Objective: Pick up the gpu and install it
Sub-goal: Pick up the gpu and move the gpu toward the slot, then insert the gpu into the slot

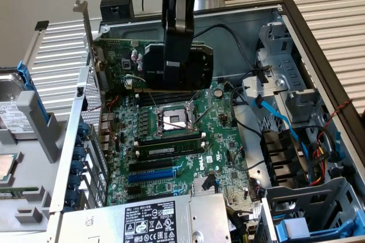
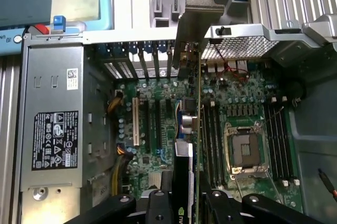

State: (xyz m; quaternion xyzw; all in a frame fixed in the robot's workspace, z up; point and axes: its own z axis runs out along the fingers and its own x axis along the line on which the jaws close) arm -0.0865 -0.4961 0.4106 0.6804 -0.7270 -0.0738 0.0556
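Note:
The gpu (image 1: pixel 122 63), a green card with a black fan shroud and a long silver bracket (image 1: pixel 85 26), hangs upright above the far end of the motherboard (image 1: pixel 228 140), clear of the board. My gripper (image 1: pixel 174 80) is shut on it from above, its black fingers clamped across the shroud. In the wrist view the gpu (image 2: pixel 187 150) appears edge-on between my fingertips (image 2: pixel 158 203), with its bracket (image 2: pixel 195 19) reaching toward the case's rear slot openings. It sits over the strip between the expansion slots (image 2: pixel 136 121) and the CPU socket (image 2: pixel 245 150).
The open case holds a power supply (image 1: pixel 142 220), memory sticks (image 1: pixel 171 149), a blue slot (image 1: pixel 151 175) and loose cables (image 1: pixel 274 112) beside the drive cage (image 1: pixel 296 83). A hard drive (image 1: pixel 8 106) lies outside the case on the exterior view's left.

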